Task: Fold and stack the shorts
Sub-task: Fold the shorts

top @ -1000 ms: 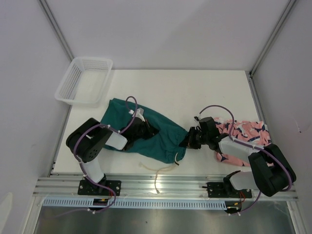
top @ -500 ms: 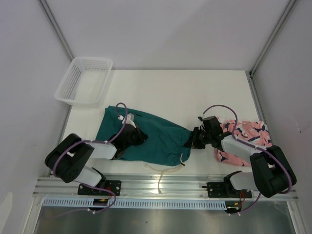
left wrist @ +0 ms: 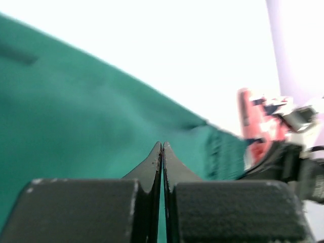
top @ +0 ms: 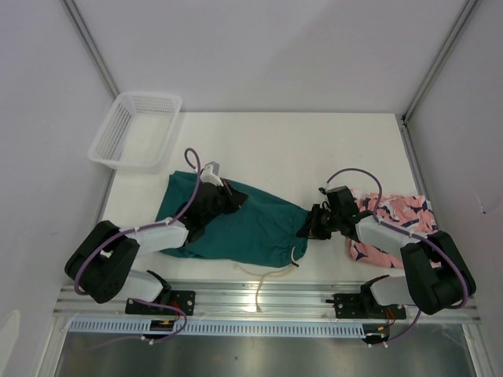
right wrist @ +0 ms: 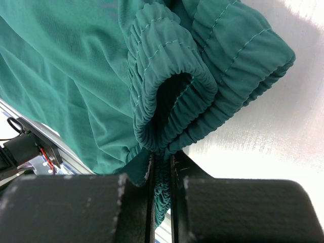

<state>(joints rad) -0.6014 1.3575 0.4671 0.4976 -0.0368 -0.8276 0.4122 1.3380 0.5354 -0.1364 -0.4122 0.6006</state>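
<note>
The dark teal shorts (top: 259, 228) lie spread across the near middle of the table. My left gripper (top: 236, 198) is shut above their upper middle; in its wrist view the fingertips meet (left wrist: 162, 145) over the teal cloth (left wrist: 76, 101) with nothing between them. My right gripper (top: 305, 228) is shut on the gathered waistband (right wrist: 167, 96) at the shorts' right end, with the elastic pinched between the fingers (right wrist: 162, 157). The salmon-pink printed shorts (top: 397, 212) lie bunched at the right, partly under my right arm, and show blurred in the left wrist view (left wrist: 253, 116).
A white mesh basket (top: 145, 96) stands at the back left corner. A pale drawstring (top: 263, 273) trails off the near table edge over the metal rail (top: 267, 302). The enclosure walls close in on both sides.
My left arm has lifted its shut gripper up off the teal shorts. The right gripper kept hold of the waistband and shifted slightly right.
</note>
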